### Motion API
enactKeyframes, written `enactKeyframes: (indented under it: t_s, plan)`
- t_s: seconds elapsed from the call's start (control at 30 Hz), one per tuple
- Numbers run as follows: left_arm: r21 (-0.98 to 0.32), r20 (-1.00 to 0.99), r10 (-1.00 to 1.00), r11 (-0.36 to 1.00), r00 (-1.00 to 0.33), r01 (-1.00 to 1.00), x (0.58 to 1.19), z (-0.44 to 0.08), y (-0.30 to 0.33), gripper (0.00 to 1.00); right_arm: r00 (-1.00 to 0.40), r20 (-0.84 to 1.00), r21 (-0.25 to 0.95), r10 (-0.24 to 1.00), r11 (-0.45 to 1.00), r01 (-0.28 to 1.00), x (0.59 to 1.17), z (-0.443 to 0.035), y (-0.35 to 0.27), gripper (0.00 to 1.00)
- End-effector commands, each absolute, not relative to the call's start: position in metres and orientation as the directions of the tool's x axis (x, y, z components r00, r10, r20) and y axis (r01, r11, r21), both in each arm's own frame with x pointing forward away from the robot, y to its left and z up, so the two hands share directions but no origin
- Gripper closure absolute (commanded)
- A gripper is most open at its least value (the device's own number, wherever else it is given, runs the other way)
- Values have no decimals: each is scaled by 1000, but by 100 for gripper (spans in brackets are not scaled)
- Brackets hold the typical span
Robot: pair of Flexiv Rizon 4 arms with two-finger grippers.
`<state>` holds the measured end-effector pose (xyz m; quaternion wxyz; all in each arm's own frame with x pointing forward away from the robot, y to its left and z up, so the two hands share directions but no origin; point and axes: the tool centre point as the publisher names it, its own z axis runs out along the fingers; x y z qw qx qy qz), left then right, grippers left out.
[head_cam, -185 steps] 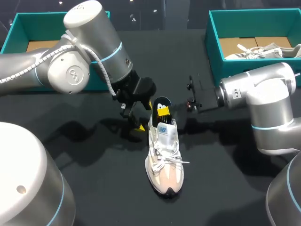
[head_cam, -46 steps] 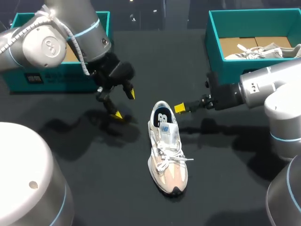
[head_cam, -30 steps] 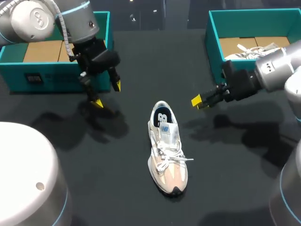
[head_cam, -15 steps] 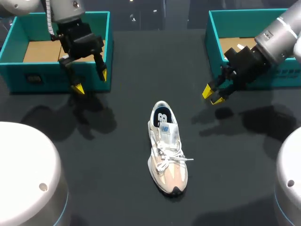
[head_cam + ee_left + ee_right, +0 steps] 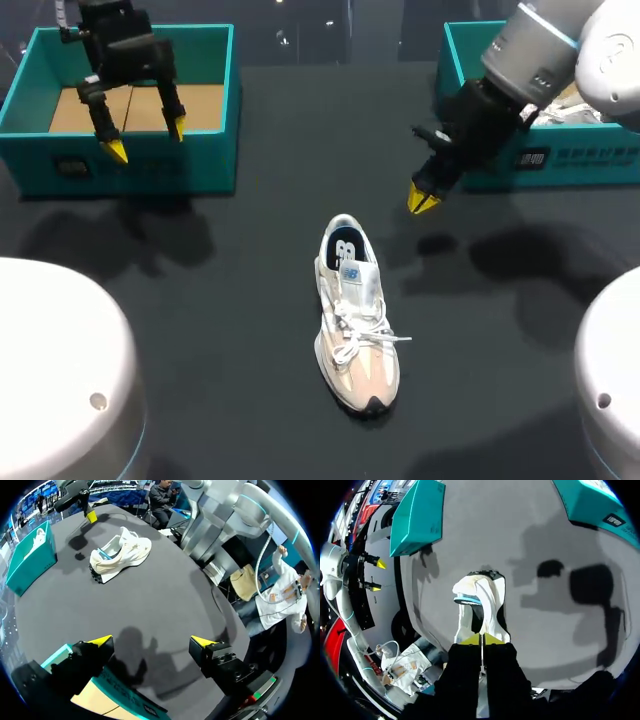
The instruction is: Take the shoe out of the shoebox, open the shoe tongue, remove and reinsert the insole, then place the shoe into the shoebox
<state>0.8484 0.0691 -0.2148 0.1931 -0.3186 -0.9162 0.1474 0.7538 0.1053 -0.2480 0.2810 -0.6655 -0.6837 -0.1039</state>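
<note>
The white and beige shoe (image 5: 352, 315) lies on the black table, toe toward the front edge, its dark insole showing at the heel opening. No gripper touches it. My left gripper (image 5: 147, 140) hangs open and empty over the front wall of the left teal shoebox (image 5: 130, 172); from the left wrist, the shoe (image 5: 121, 552) lies far ahead of that gripper (image 5: 151, 641). My right gripper (image 5: 418, 198) is shut with nothing in it, just in front of the right teal shoebox (image 5: 452, 70). The shoe (image 5: 477, 605) lies directly ahead of its joined tips (image 5: 481, 639).
The left shoebox shows a bare cardboard floor (image 5: 205, 100). My right arm (image 5: 520, 70) covers most of the right shoebox. Both boxes stand along the table's back edge, with open black table around the shoe.
Both arms have pulled back from the shoe: the left gripper rose over the left box, and the right gripper swung in front of the right box and shut. The shoe stayed put.
</note>
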Motion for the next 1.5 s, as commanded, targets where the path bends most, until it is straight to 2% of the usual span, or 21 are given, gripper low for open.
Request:
enactKeyframes:
  t_s: [0.03, 0.4, 0.7, 0.83, 1.3, 1.5]
  plan:
    - [-395, 284, 644, 754, -710, 525, 858, -208, 67, 0, 32, 427, -63, 904, -6, 998, 735, -234, 118, 100]
    - [-395, 284, 644, 754, -710, 525, 858, -208, 67, 0, 32, 427, -63, 904, -6, 998, 735, -234, 118, 100]
    - [-348, 254, 739, 672, -624, 654, 884, -197, 89, 0, 72, 246, 21, 967, -80, 997, 734, -238, 175, 100]
    - [-317, 235, 763, 646, -602, 695, 897, -190, 101, 0, 82, 131, 109, 988, -97, 989, 733, -241, 184, 100]
    - [-313, 221, 779, 626, -586, 714, 899, -188, 105, 0, 79, 130, 122, 988, -95, 988, 732, -243, 185, 100]
    - [-303, 217, 794, 608, -569, 734, 906, -186, 112, 0, 53, 82, 204, 995, -69, 976, 736, -260, 193, 100]
